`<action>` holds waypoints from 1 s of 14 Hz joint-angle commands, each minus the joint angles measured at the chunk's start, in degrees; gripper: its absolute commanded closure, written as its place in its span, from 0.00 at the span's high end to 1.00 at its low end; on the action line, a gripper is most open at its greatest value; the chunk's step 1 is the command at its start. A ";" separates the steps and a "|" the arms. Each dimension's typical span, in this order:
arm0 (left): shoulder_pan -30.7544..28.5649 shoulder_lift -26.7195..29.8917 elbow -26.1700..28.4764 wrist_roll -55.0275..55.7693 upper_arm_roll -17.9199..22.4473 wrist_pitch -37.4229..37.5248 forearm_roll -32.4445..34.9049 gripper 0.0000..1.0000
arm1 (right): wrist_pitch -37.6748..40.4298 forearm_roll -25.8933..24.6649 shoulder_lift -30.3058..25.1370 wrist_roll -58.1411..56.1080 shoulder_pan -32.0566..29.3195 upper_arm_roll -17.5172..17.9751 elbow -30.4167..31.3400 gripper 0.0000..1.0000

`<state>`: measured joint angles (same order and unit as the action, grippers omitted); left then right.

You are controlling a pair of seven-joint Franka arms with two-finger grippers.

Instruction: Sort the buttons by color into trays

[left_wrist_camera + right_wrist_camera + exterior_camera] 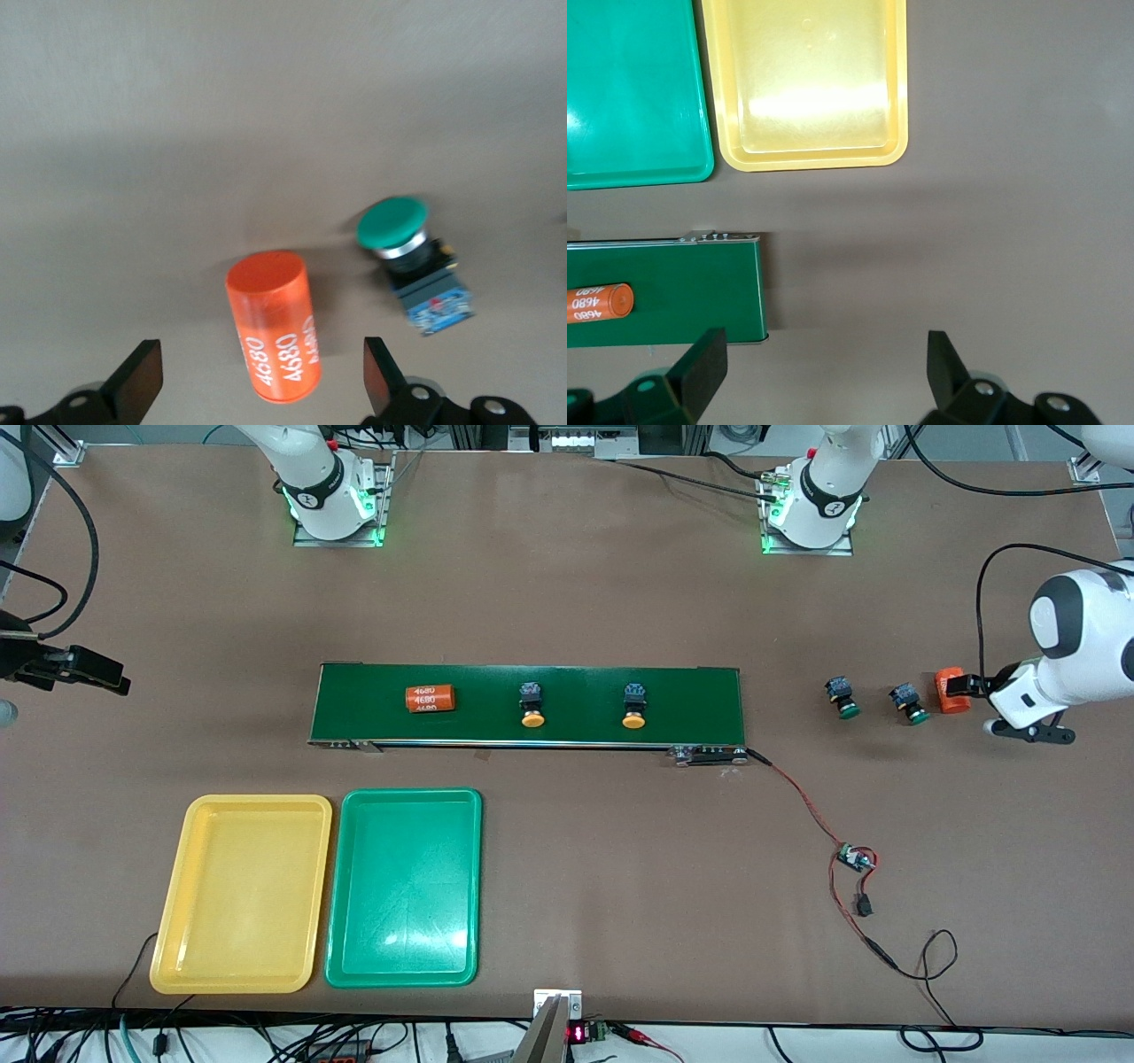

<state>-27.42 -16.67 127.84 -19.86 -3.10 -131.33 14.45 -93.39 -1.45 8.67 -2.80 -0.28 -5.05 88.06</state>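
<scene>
Left wrist view showed the left end effector (263, 381) spread wide and empty, low over the worktop (177, 133) at the left arm's end, straddling an orange numbered cylinder (273, 326) that lay on its side, with a green-capped button (409, 257) just beside it. In the front view that button (909, 702) and a second green-capped button (842, 696) lay on their sides between the cylinder and the end of the dark-green belt (691, 691). Two yellow-capped buttons (532, 703) (633, 704) lay on the belt, along with another numbered cylinder (430, 698). The right end effector (824, 376) was also spread and empty, hovering over bare worktop off the belt's other end, apparently waiting. The yellow tray (241, 893) and green tray (404, 887) sat side by side, empty, nearer the front camera than the belt. The buttons looked light, rigid and hard plastic; the round caps seemed smooth and liable to roll or slip, so the squarer dark body probably offered the surer pinch. The cylinder close by the nearest green button left little room there, and a closing finger could nudge it. Elsewhere the worktop was open, though a thin red wire (802, 797) trailed from the belt's end.
</scene>
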 commanded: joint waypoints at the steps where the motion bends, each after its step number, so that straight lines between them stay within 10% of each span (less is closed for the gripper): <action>1: 2.90 2.43 4.95 -2.02 3.36 -3.48 -1.88 0.95 | 0.41 0.84 -0.41 0.43 0.20 0.21 0.27 1.00; 4: 2.64 1.03 7.15 -2.02 3.45 -8.04 -1.88 0.87 | 0.41 0.84 -0.41 0.43 0.11 0.21 0.27 1.00; 10: 1.67 -1.26 7.16 -2.20 3.45 -10.70 -1.79 0.23 | 0.41 0.84 -0.24 0.25 0.20 0.21 0.27 1.00; 14: 2.28 4.43 5.93 -2.72 2.31 -6.59 -1.70 0.19 | 1.19 0.92 0.03 0.08 -0.07 0.21 0.27 1.00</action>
<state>-26.00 -17.07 134.18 -20.22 -0.33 -141.46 14.42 -93.19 -1.41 8.84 -2.80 -0.02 -5.03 88.08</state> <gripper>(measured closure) 0.493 0.000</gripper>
